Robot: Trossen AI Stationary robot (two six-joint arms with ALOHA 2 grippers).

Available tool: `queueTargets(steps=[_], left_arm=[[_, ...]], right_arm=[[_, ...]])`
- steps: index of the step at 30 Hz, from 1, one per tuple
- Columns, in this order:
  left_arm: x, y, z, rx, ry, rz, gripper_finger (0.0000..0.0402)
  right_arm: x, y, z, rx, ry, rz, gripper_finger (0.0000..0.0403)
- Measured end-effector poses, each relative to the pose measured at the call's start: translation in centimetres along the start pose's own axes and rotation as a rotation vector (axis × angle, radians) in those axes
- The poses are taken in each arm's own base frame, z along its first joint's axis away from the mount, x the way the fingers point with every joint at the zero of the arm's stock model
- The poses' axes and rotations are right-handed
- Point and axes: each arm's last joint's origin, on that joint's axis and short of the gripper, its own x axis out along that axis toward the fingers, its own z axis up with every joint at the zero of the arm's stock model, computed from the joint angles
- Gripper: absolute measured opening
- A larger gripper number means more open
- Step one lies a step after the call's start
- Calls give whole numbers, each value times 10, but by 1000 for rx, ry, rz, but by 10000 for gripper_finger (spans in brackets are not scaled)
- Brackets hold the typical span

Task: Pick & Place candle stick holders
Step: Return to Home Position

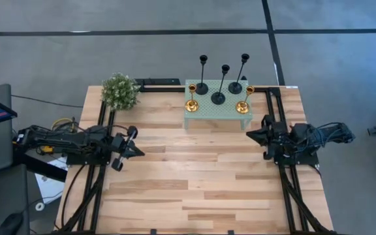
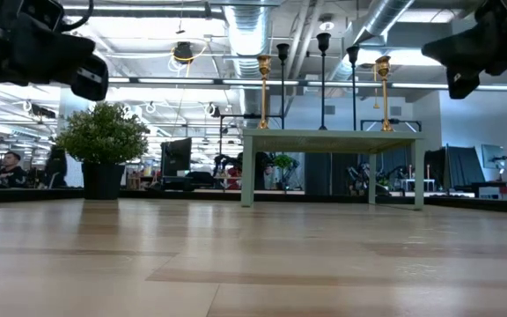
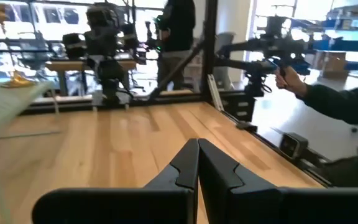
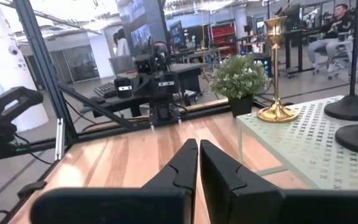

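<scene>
Three black candle stick holders (image 1: 219, 85) with round bases and two gold ones (image 1: 192, 98) (image 1: 243, 100) stand upright on the pale green mesh stand (image 1: 217, 114) at the table's far middle. One gold holder (image 4: 276, 68) shows in the right wrist view. My left gripper (image 1: 140, 152) is shut and empty above the table's left side; its fingers (image 3: 197, 163) meet. My right gripper (image 1: 250, 134) is shut and empty above the right side, near the stand's right end; its fingers (image 4: 199, 163) meet.
A small green bushy plant (image 1: 120, 91) in a dark pot stands at the far left corner. Black frame rails (image 1: 286, 189) run along the table's left and right sides. Bare wood (image 1: 194, 183) lies between the arms. A person's hand (image 3: 294, 84) shows beyond the table.
</scene>
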Motion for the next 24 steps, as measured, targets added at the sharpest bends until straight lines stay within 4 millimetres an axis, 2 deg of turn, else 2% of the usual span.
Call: queueTargets(steps=[19,24], left_arm=[[0,1,0,11,-3,15,8],[-1,5,9,-59,-94,157,8]], right_arm=[[1,-2,-2,-6,1,-25,10],[1,-2,-2,-1,3,-25,10]])
